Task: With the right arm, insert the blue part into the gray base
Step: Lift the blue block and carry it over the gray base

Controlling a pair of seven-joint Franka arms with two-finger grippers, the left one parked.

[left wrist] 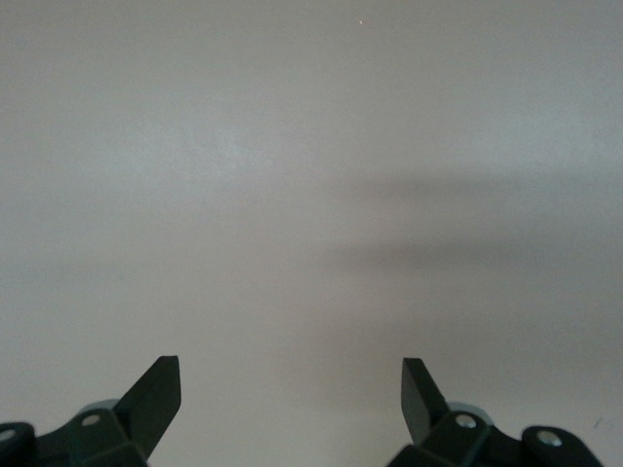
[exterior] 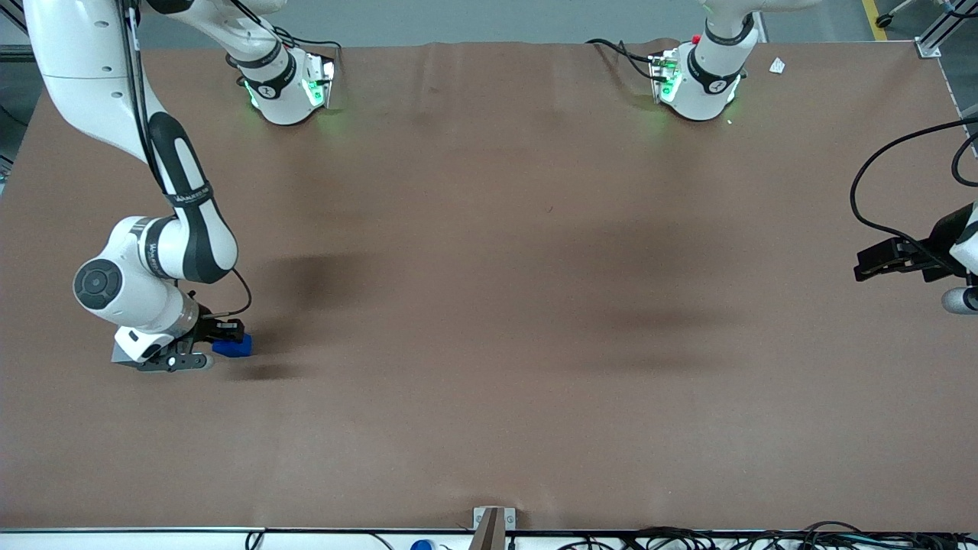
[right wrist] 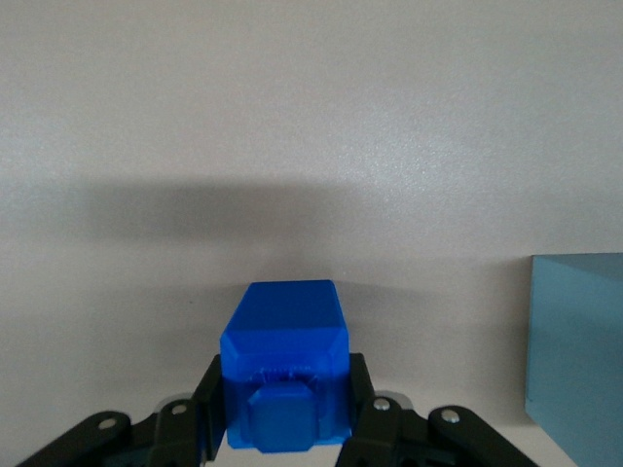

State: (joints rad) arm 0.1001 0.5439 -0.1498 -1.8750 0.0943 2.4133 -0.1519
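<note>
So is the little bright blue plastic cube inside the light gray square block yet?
Not yet. The little bright blue plastic cube sits clamped in the black gripper, beside the light gray square block.

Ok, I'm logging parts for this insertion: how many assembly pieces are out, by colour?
Blue: 1, the blue part, gripped in the right arm's tool at the working arm's end of the table.
Gray: 1, the gray base, beside it.
Total: 2.
</note>
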